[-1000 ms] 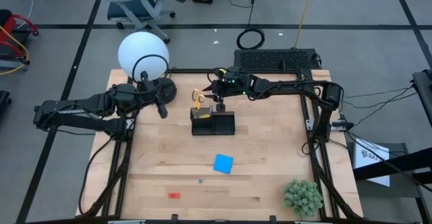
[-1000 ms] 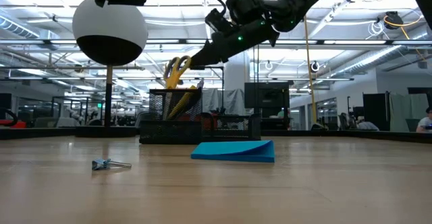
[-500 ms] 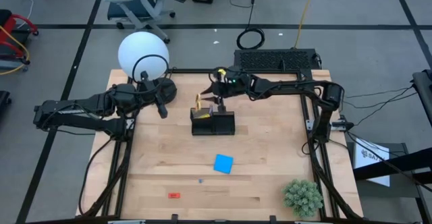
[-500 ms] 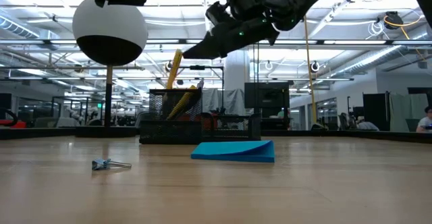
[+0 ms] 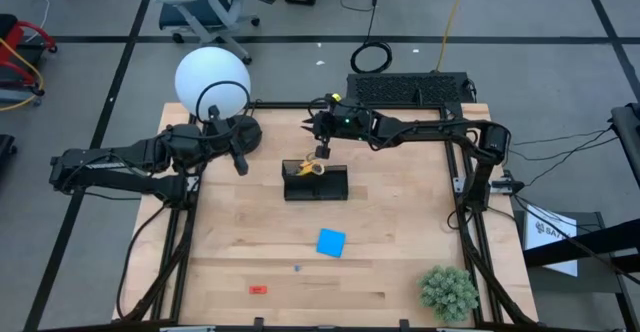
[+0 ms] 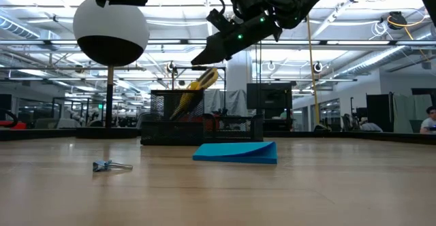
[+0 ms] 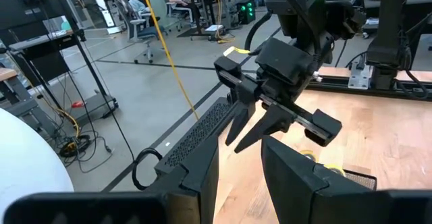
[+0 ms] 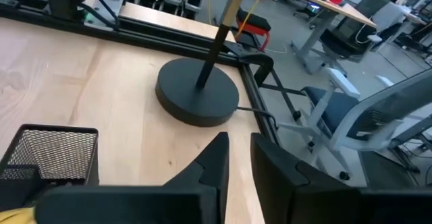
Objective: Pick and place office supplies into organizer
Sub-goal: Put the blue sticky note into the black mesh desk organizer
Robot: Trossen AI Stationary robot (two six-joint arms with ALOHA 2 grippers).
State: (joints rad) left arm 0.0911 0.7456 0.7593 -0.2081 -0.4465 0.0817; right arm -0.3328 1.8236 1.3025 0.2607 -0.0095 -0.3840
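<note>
The black mesh organizer (image 5: 315,183) (image 6: 197,117) stands mid-table toward the far side. Yellow-handled scissors (image 5: 308,167) (image 6: 199,86) stick out of its left compartment, tilted, handles up and leaning on the rim. My right gripper (image 5: 318,132) (image 6: 203,57) (image 7: 260,126) hovers, closing, just above and beyond them, touching nothing. The blue pad (image 5: 331,242) (image 6: 236,151) and red piece (image 5: 258,289) lie flat on the near table. My left gripper (image 5: 240,159) (image 7: 239,183) waits open by the lamp base.
A lamp with a white globe (image 5: 212,82) (image 6: 110,28) and black round base (image 8: 198,99) stands left of the organizer. A small metal clip (image 5: 297,268) (image 6: 110,165) lies near the red piece. The green plant ball (image 5: 448,292) sits at the near right corner.
My right gripper has let go of the scissors and drawn slightly up and toward the far edge. The scissors, held by their handles a second ago, dropped blades-first into the organizer and their handles tipped toward the table's right, coming to rest leaning.
</note>
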